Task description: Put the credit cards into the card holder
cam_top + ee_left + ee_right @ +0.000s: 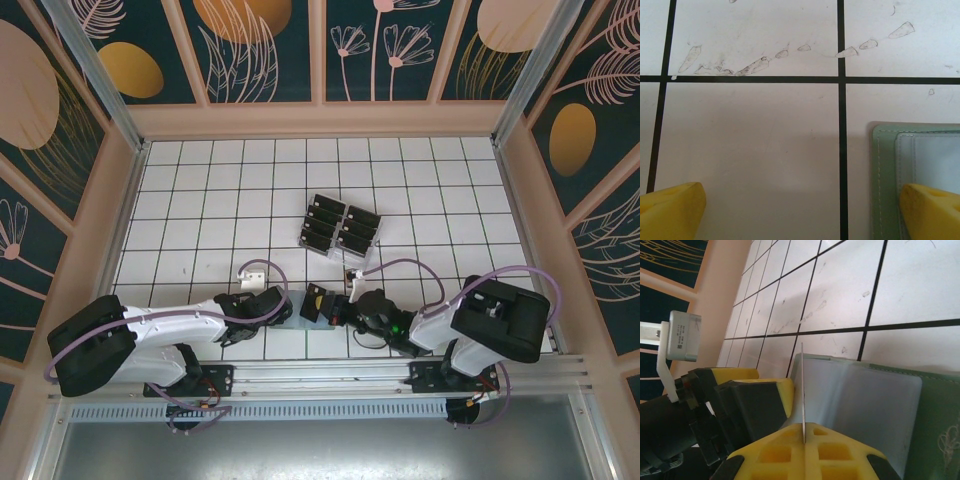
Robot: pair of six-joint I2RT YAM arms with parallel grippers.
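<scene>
Yellow-tipped, the right gripper [803,432] pinches one thin card [803,385] roughly flat, just over the open green holder [940,405], which lies on the tiles [755,150] at the near edge between the two arms. Beside it the left gripper [802,210] is spread wide and grips nothing, one tip over the holder's corner. The task looks barely begun: this card is not yet in a pocket, and many cards [322,222] sit in the clear rack [340,252] farther back.
</scene>
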